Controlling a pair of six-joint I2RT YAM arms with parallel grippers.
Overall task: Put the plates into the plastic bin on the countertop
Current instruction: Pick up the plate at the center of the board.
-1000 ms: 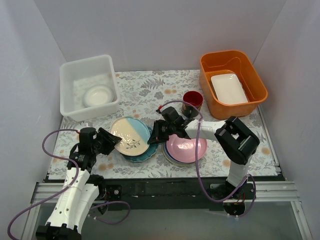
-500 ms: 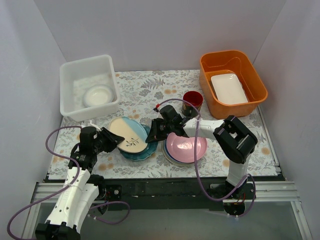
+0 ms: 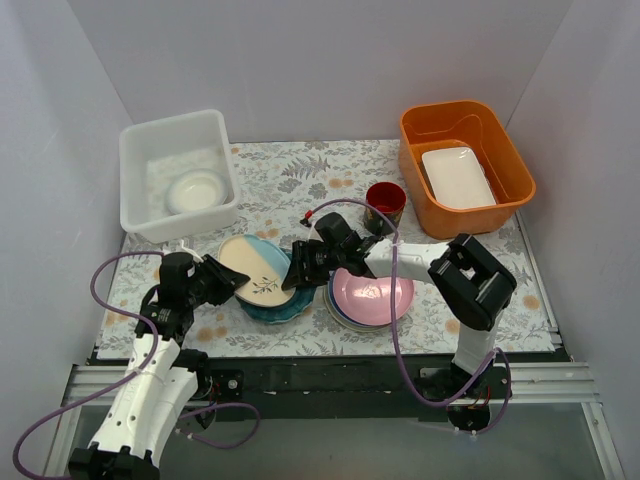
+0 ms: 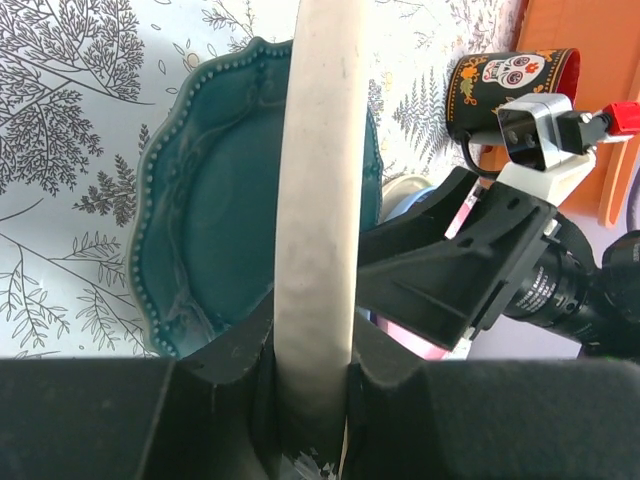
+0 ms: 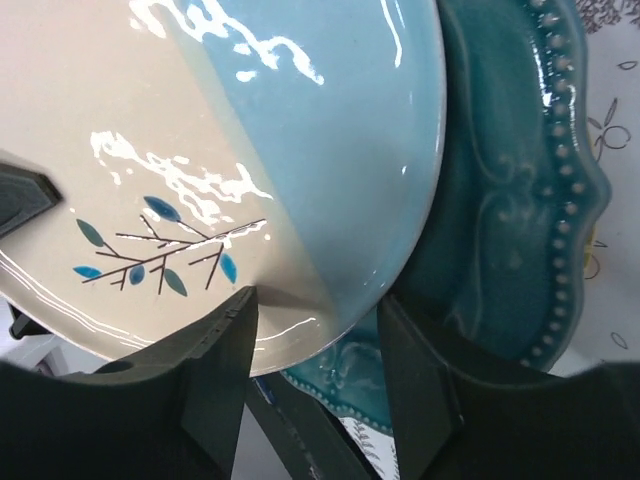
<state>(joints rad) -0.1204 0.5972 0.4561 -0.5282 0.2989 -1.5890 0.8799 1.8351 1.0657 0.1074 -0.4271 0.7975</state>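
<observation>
the left gripper (image 3: 222, 280) is clamped on the near-left rim of a cream-and-blue plate (image 3: 258, 270), which sits tilted over a teal plate (image 3: 290, 303) with a beaded edge on the counter (image 3: 300, 175). from the left wrist view the rim runs edge-on straight up between the fingers, pinched tight. i can't tell whether the far side of it touches the teal plate. the right gripper (image 3: 298, 272) is at the opposite rim, its fingers spread apart with the plate's edge between them and not squeezing it. just to the right is a stack of plates with a pink plate (image 3: 372, 293) on top. the white plastic bin (image 3: 190, 222) stands at the back left, well apart, with one pale plate (image 3: 195, 190) in it. a dark red mug (image 3: 385, 200) is behind the stack, and an orange tub (image 3: 510, 160) at the back right holds a white rectangular dish (image 3: 458, 177).
</observation>
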